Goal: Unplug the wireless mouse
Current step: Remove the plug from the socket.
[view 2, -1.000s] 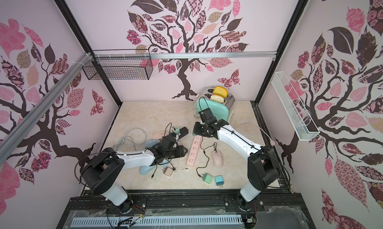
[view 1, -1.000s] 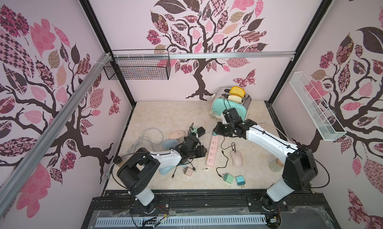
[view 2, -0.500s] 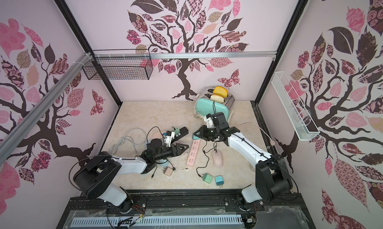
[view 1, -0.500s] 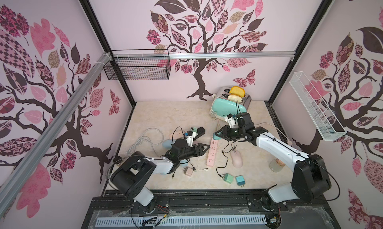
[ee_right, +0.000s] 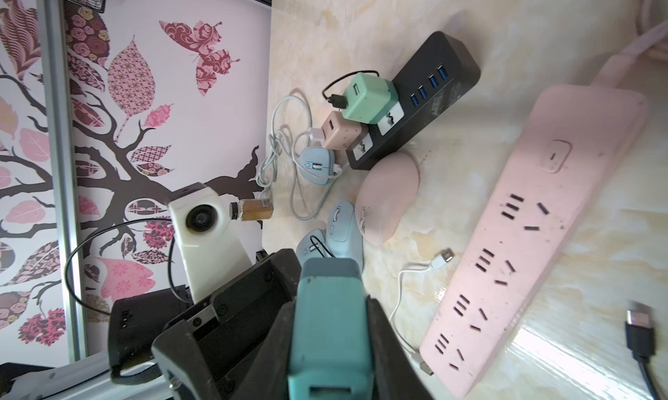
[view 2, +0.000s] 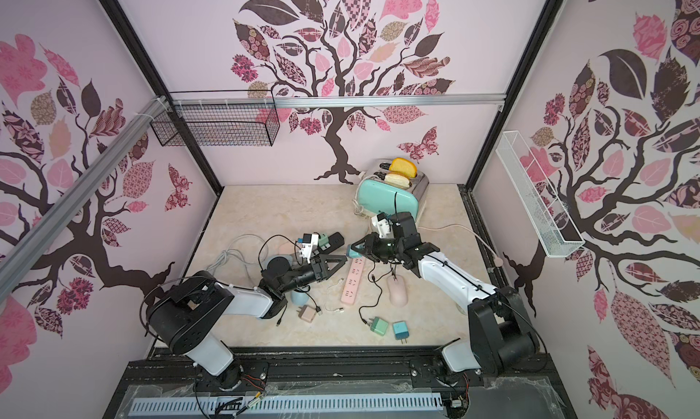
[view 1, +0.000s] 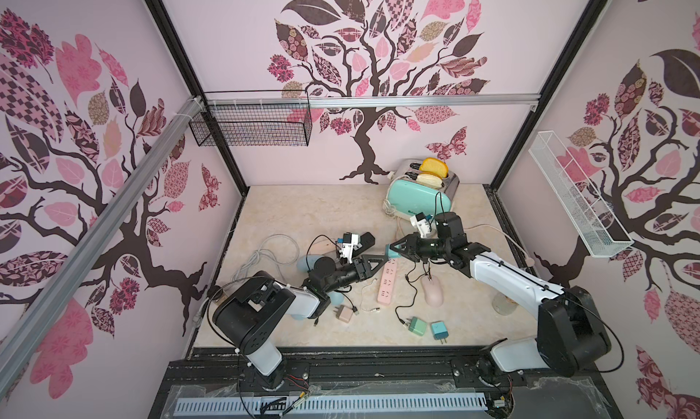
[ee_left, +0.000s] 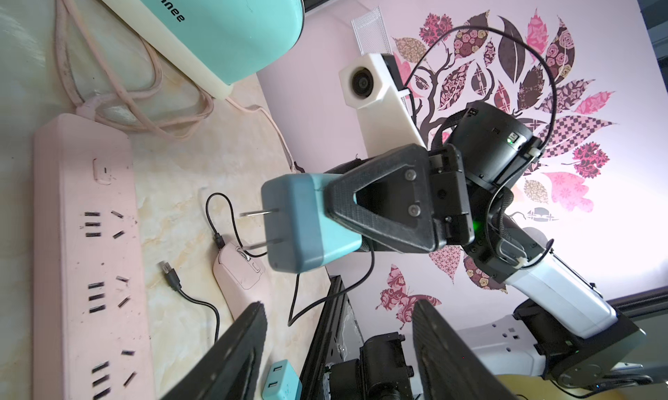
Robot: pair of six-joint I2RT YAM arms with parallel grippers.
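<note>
Two shifts: right jaws clenched on teal charger (ee_left: 307, 221), now lifted off pink strip (ee_left: 83, 253); left jaws released, empty.

Your workspace is a robot test cell dressed as a home: pink tree-decal walls (view 1: 235, 38) boxed in by black frame posts (view 1: 174, 45) around a marble-look table (view 1: 303, 208). Behind the toaster (view 1: 413, 201) runs an aluminium rail (view 1: 416, 102) with a black wire basket (view 1: 250, 131); right of the toaster hangs a white mesh tray (view 1: 577, 197). Two robot arms (view 1: 291, 303) stand on a black base (view 1: 378, 366) opposite the toaster.
</note>
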